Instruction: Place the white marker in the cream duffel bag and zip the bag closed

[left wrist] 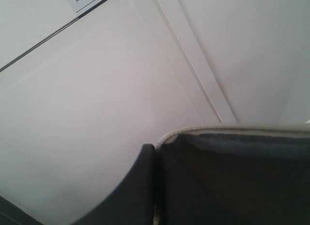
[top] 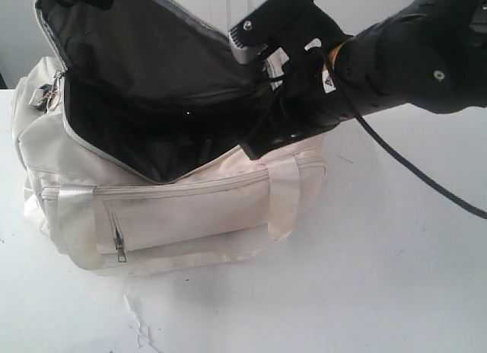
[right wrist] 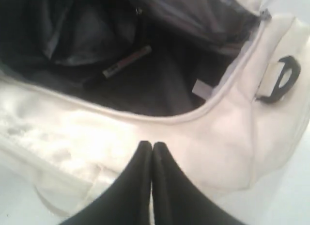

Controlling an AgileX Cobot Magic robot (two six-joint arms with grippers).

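Lining [right wrist: 164, 84], black and crumpled, holds the slim white marker [right wrist: 127, 61] beyond shut, empty right fingers [right wrist: 143, 162]; left fingers are shut too.

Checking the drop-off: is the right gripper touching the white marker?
Apart. The right wrist view shows the white marker lying inside the cream duffel bag, the shut right gripper well clear of it.

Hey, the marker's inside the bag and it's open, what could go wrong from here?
The marker lies loose in the bag, so tugging could shift it toward the opening. The soft flap stands up and may bunch in the zip. The right arm's cable hangs near the bag and could snag.
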